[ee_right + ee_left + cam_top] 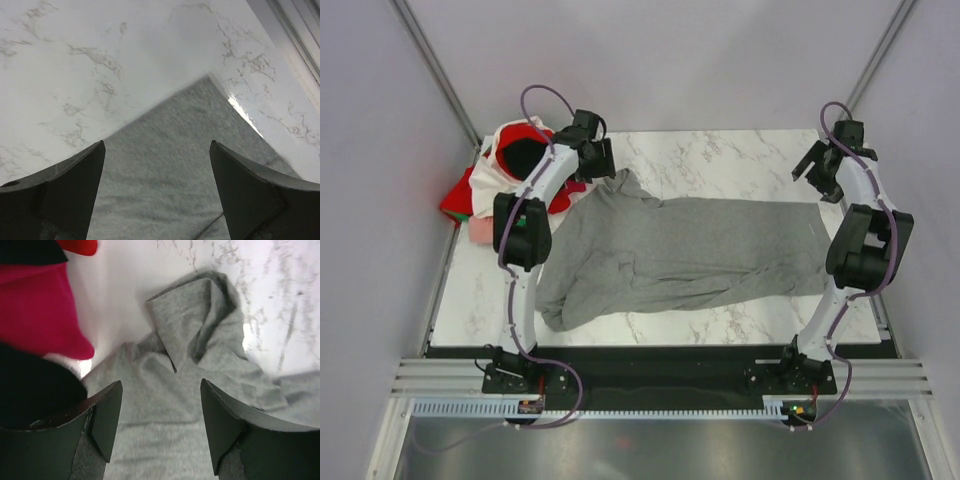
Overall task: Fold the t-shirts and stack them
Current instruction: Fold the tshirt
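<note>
A large heather-grey t-shirt (680, 250) lies crumpled lengthwise across the marble table (720, 150). My left gripper (599, 158) hovers open over its far left end, where a folded flap (192, 315) sticks up; grey cloth (160, 440) shows between the empty jaws of that gripper (160, 382). My right gripper (823, 172) hangs open above the shirt's far right corner (207, 85). In the right wrist view the gripper (157, 142) holds nothing, and flat grey cloth (165, 170) lies below it. A heap of red, white, black and pink t-shirts (505, 165) sits at the far left corner.
The heap's red cloth (35, 310) and black cloth (30, 390) lie close beside my left fingers. A metal rail (295, 20) runs along the table's right edge, near the shirt's corner. Bare marble (740, 320) shows in front of the shirt.
</note>
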You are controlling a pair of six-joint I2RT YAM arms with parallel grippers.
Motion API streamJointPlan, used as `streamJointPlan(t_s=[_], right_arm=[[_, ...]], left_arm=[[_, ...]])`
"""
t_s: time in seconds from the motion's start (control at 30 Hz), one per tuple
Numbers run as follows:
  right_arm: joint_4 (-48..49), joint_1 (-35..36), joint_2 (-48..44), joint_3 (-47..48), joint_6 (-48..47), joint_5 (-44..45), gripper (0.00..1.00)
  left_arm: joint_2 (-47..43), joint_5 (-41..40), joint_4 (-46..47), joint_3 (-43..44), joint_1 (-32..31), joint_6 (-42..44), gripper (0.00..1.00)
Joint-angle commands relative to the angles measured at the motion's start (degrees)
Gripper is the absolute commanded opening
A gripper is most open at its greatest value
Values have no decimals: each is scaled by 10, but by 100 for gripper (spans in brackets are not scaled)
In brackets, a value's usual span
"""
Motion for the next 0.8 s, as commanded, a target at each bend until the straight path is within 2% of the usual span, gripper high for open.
streamJointPlan(t_s=[0.0, 0.17, 0.33, 0.53, 0.57, 0.73, 0.77], right_arm=[[-36, 1, 27, 38, -15, 27, 93], [-14, 2, 62, 42, -29, 37, 93], [2, 1, 103, 55, -43, 50, 88], [14, -2, 165, 72, -59, 88, 73], [14, -4, 180, 78, -60, 88, 67], [24, -5, 203, 83, -57, 78, 55], [26, -5, 206, 81, -58, 75, 46]], left_arm=[[65, 5, -10, 71, -6, 40, 71], [148, 4, -9, 128, -7, 41, 70], [178, 9, -3, 155, -9, 36, 66], [177, 6, 3, 147, -10, 35, 53], [177, 7, 4, 143, -10, 32, 52], [172, 9, 8, 135, -13, 29, 46], [172, 9, 10, 136, -13, 29, 42]])
